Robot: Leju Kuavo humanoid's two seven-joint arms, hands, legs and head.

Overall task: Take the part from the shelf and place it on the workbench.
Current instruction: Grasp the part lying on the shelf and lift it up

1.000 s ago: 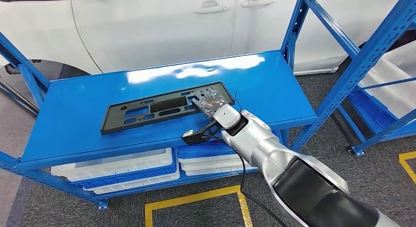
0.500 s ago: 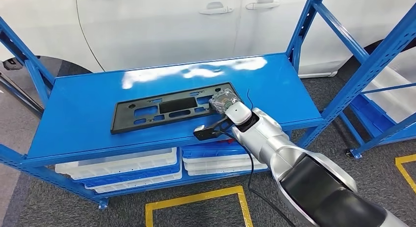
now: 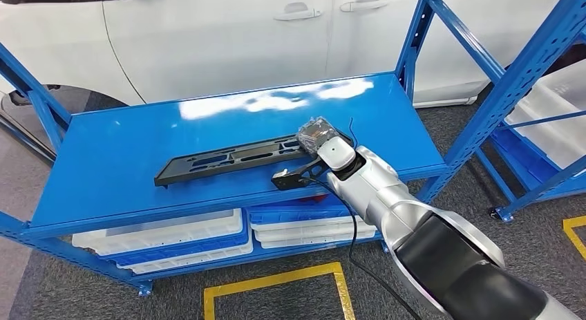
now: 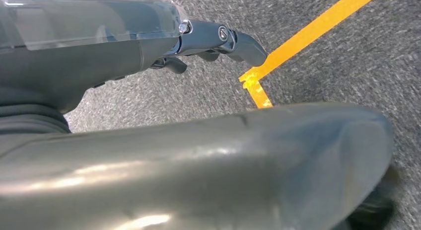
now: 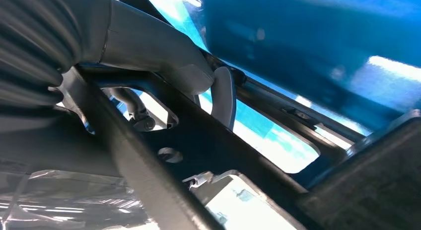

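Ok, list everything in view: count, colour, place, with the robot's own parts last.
Part: one, black, flat slotted panel, tilted on the shelf top, right end raised.
Shelf: one, blue, in front of the robot.
Trays: several, white and blue, on the lower level.
Second rack: one, blue, to the right.
Car: one, white, behind the shelf.
Floor tape: yellow lines on grey carpet.
Right robot hand: one, grips the part's right end.
Left robot hand: one, dark fingers, hangs above the carpet.

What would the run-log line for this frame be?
phase: lifting part | right robot hand: grips part at its right end, that end tilted up off shelf | left robot hand: hanging over floor
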